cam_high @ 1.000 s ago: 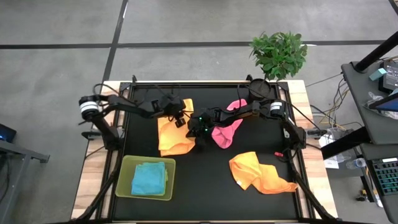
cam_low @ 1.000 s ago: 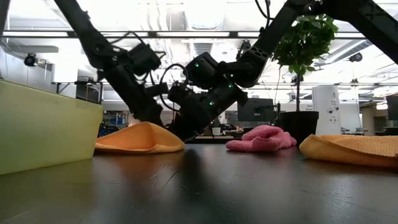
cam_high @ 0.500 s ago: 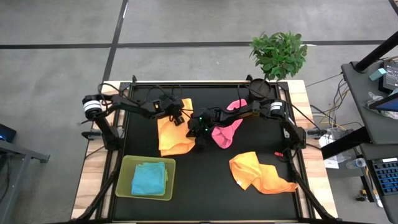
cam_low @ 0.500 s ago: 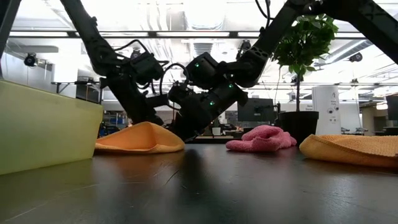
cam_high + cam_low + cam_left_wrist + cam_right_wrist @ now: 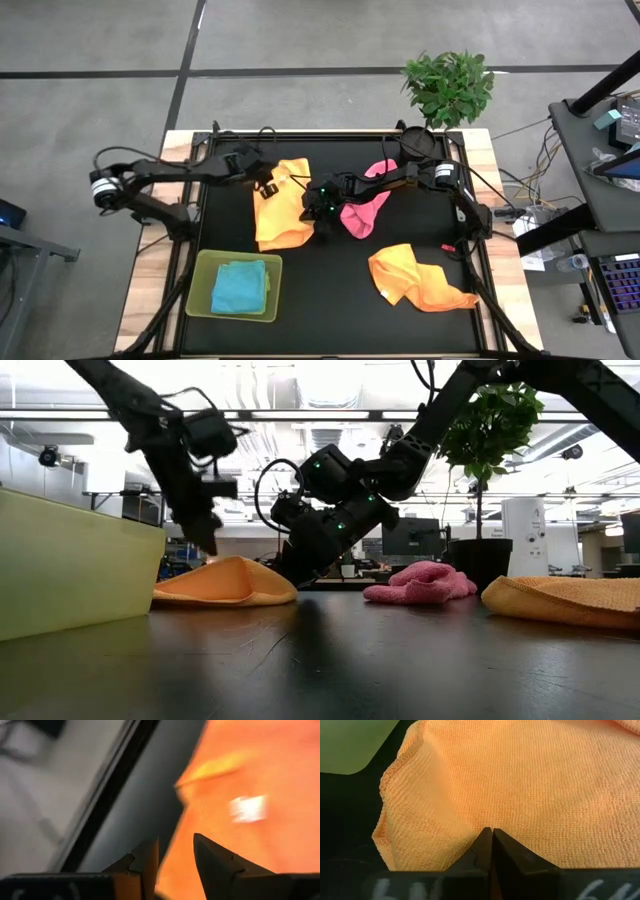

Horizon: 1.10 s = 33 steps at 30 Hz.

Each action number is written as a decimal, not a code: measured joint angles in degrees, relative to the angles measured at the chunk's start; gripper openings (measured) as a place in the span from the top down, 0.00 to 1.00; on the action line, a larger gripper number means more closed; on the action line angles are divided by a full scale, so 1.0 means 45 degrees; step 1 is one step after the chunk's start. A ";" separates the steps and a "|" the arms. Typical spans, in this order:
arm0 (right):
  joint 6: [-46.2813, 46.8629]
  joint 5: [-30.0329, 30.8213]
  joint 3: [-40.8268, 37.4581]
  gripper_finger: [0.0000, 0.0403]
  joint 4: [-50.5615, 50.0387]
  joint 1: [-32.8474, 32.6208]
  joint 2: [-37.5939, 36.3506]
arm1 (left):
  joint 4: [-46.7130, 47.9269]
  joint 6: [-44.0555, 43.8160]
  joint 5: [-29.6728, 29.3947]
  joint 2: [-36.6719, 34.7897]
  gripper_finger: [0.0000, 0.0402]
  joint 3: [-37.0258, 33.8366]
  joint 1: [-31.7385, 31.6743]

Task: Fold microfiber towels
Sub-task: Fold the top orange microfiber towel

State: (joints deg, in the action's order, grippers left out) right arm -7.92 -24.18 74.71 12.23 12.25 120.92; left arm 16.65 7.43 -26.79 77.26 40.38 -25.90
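An orange microfiber towel [image 5: 280, 215] lies folded on the black table top, left of centre. My left gripper [image 5: 270, 187] hangs open just above the towel's left edge [image 5: 187, 820], clear of the cloth in the low view [image 5: 207, 545]. My right gripper [image 5: 318, 212] is shut, and its tips rest on the same towel near its right edge. A pink towel [image 5: 362, 212] lies crumpled behind my right arm. A second orange towel [image 5: 420, 280] lies crumpled at the near right. A light blue towel [image 5: 238, 287] lies folded in the lime-green tray [image 5: 200, 292]. My right gripper presses its shut fingertips [image 5: 491, 834] down on the top face of the orange towel [image 5: 520, 780], close to its right edge. The fingers come slanting down from the table's right side. The towel lies flat on the table under them.
The tray's wall [image 5: 70, 560] stands at the near left, close to the orange towel. A potted plant [image 5: 448, 85] stands past the table's far right corner. Bare black table top [image 5: 320, 300] shows between the tray and the second orange towel.
My left gripper has risen off the orange towel and drawn back toward the table's left edge, tipping more steeply down as it went. The towel has stayed flat where it was.
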 joint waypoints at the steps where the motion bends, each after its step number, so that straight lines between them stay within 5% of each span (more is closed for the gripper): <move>1: 0.0000 0.0000 -0.0003 0.98 0.0000 0.0000 0.0000 | -0.0128 -0.0007 0.0824 -0.0185 0.73 -0.0019 -0.0002; 6: -0.0005 -0.0008 -0.0003 0.98 0.0003 0.0000 0.0000 | -0.2909 0.0146 0.3968 -0.0404 0.73 -0.1030 0.0017; 14: -0.0039 -0.0053 -0.0003 0.98 0.0000 0.0000 0.0000 | -0.9151 -0.0067 0.3871 0.1160 0.63 -0.2843 -0.0017; 18: -0.0034 -0.0056 -0.0003 0.98 0.0010 0.0005 0.0000 | -1.0561 -0.0248 0.2833 0.2802 0.55 -0.2627 -0.0026; 25: -0.0039 -0.0058 -0.0007 0.98 -0.0014 0.0009 0.0000 | -1.0350 -0.0917 0.1048 0.4844 0.50 -0.1594 -0.0026; 33: 0.0004 -0.0093 -0.0007 0.98 -0.0092 0.0094 0.0000 | -0.7219 -0.1242 -0.0577 0.3747 0.49 -0.1374 -0.0001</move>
State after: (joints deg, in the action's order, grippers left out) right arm -7.91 -24.60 74.67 11.81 12.67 120.92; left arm -15.84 1.84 -29.39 94.12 34.20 -25.91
